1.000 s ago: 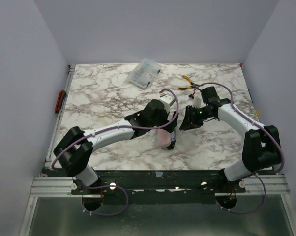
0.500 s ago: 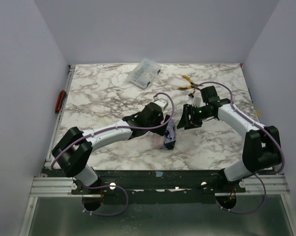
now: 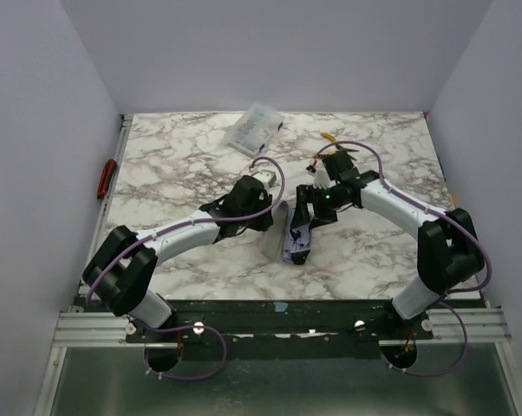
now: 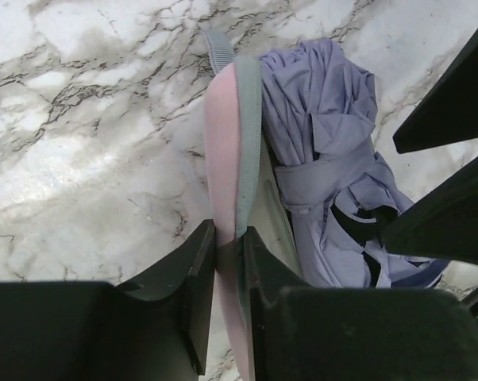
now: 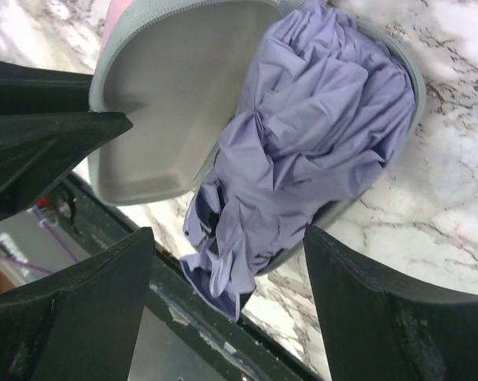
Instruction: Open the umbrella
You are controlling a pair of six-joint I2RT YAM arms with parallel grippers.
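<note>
The left fingers [image 4: 183, 302] are clenching the raised lid of the pink case [image 4: 227, 151] at lower centre; the umbrella [image 5: 318, 127] is lying bundled inside it, seemingly untouched, between the spread right fingers [image 5: 382, 317]

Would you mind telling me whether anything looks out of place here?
The umbrella looks odd: its lavender fabric lies crumpled and spills over the rim of an open case near the middle of the table, black lining showing. The left gripper pinches the case's lid edge.
</note>
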